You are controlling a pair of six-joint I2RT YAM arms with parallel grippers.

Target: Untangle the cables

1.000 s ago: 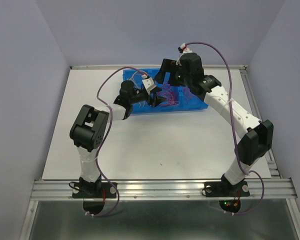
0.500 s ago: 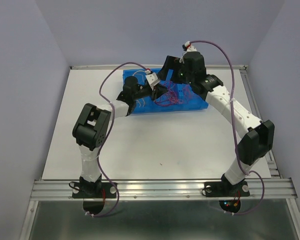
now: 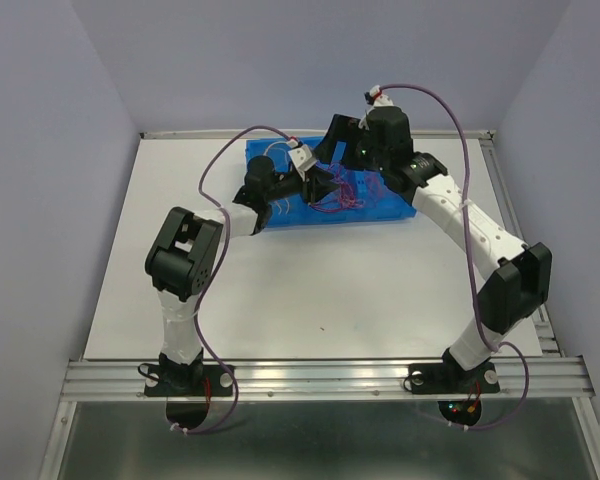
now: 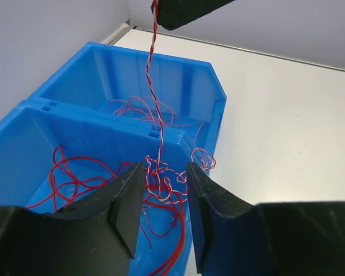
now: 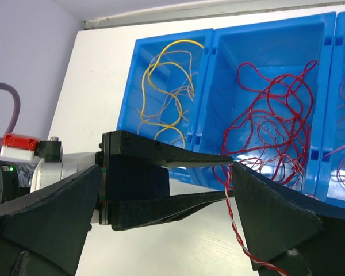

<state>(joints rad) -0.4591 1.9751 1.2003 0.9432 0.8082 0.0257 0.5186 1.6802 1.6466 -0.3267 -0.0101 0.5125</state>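
Since a second ago the left gripper (image 4: 165, 167) has moved a little toward the far side of the blue bin (image 3: 390, 208) and its wrist has tipped up, while the right arm has barely shifted.

The cables (image 5: 270, 115) lie in the bin, which stands at the far side of the table (image 3: 330, 290). The top view gives only a reddish smear between the two black heads. The right wrist view sorts them: yellow wires (image 5: 167, 75) in the left compartment, a loose dark red nest in the middle one, and more red loops at the frame's right edge.

A twisted strand (image 4: 154, 86) of red and white rises out of a small red knot at the bin's near rim. In the left wrist view it runs straight up to a black finger at the top of the frame. In the right wrist view it passes down along the right-hand finger of the right gripper (image 5: 167, 178). How it is caught there cannot be told.

The left gripper's fingers stand narrowly apart on either side of the knot, with a clear gap and the thin wires loose between them. The right wrist view shows them side-on, tapering toward the rim, tips not meeting. The right gripper's fingers are spread wide with nothing pinched between them, and the left gripper reaches in between.
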